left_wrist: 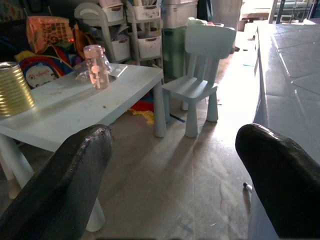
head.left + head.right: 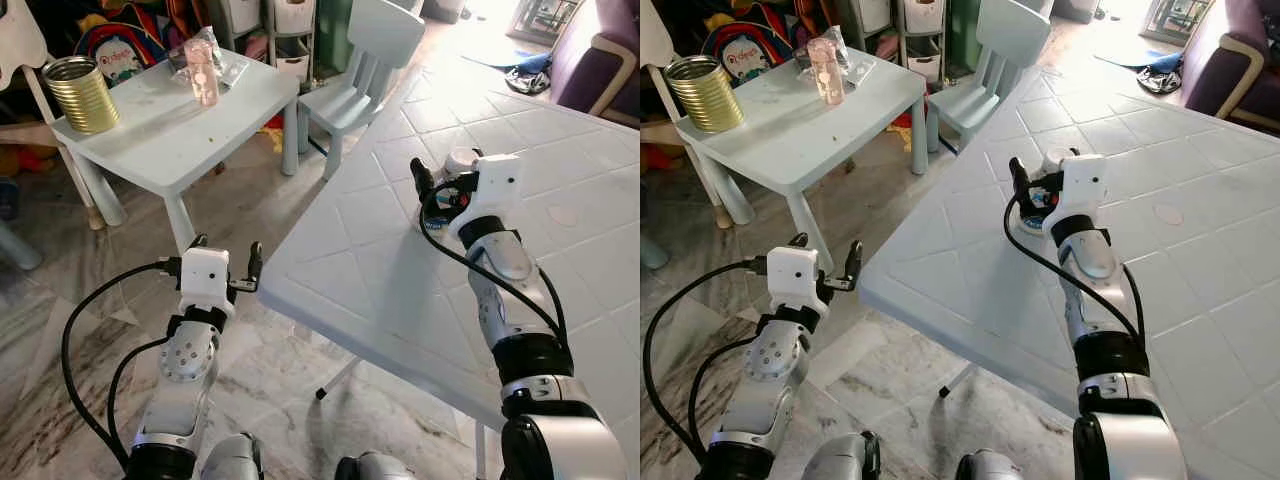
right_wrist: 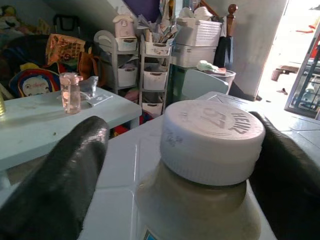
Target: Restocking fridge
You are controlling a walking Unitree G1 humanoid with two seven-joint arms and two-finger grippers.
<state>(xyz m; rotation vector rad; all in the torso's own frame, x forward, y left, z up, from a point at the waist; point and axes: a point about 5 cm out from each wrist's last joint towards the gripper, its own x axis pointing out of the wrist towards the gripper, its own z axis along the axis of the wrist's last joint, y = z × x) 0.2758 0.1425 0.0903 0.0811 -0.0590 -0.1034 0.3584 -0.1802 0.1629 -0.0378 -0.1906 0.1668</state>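
Raised above the large pale-blue plastic table point(image 2: 560, 130), the right gripper point(image 3: 175, 165) brackets a white-capped sauce bottle point(image 3: 212, 150), fingers apart. Left gripper point(image 2: 226, 268) hangs spread beside that table's edge.

Home playroom: child's chair point(image 2: 370, 60), toys

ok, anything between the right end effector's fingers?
Yes: a jar with a white cap sits between the right end effector's fingers, per the right wrist view.
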